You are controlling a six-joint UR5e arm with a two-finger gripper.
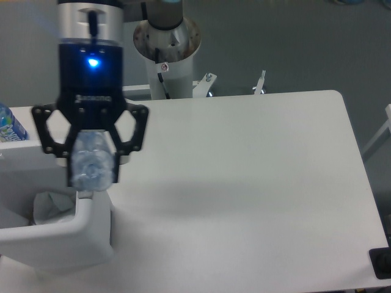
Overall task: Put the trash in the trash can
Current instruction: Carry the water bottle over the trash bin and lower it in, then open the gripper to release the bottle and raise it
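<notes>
- Camera view: the gripper (91, 174) is clamped around the clear bottle (91, 163), which is held off the table (256, 183) above the right rim of the trash can (85, 235)
- Bottle hangs end-on between the black fingers (116, 165); its label is not readable
- Inside the trash can lies a whitish crumpled piece (52, 207)
- At the far left edge stands a blue-labelled bottle (9, 125), well apart from the gripper
</notes>
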